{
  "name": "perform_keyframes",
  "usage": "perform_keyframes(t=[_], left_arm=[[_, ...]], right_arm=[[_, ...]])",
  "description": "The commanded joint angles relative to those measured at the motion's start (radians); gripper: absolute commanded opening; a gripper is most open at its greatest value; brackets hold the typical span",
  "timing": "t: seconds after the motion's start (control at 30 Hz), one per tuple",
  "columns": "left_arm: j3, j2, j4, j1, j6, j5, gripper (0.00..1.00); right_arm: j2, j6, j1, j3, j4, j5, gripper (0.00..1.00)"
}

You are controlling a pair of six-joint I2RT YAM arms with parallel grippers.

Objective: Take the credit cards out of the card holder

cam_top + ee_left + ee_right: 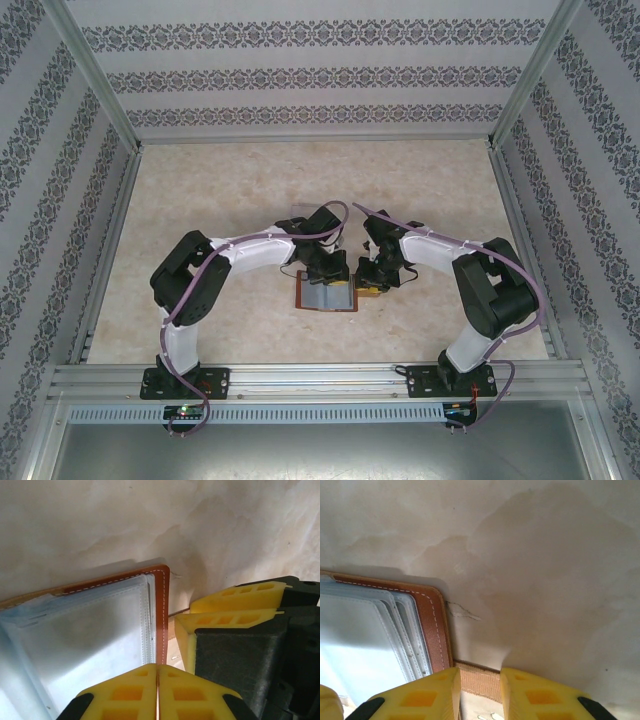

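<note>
The desk [200,200] is carrying both arms. The left arm [250,250] is arching in from 7 o'clock and the right arm [450,250] from 5 o'clock. The card holder [328,298] is lying open at centre. At its 12 o'clock edge, the left end effector [158,672] is pointing down with fingers pressed together. At 3 o'clock, the right end effector [480,672] is standing slightly parted, straddling the snap tab [479,684].
</note>
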Motion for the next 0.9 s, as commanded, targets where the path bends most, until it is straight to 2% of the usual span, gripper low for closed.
perform_keyframes(t=[0.0, 0.4, 0.87], left_arm=[[0.029, 0.030, 0.035, -0.011, -0.017, 0.037, 0.11], [0.036, 0.075, 0.036, -0.015, -0.016, 0.070, 0.16], [0.089, 0.096, -0.196, -0.033, 0.049, -0.087, 0.17]], right_arm=[[0.025, -0.013, 0.002, -0.020, -0.002, 0.019, 0.28], [0.019, -0.021, -0.005, -0.020, -0.009, 0.020, 0.28], [0.017, -0.027, -0.010, -0.018, -0.012, 0.021, 0.29]])
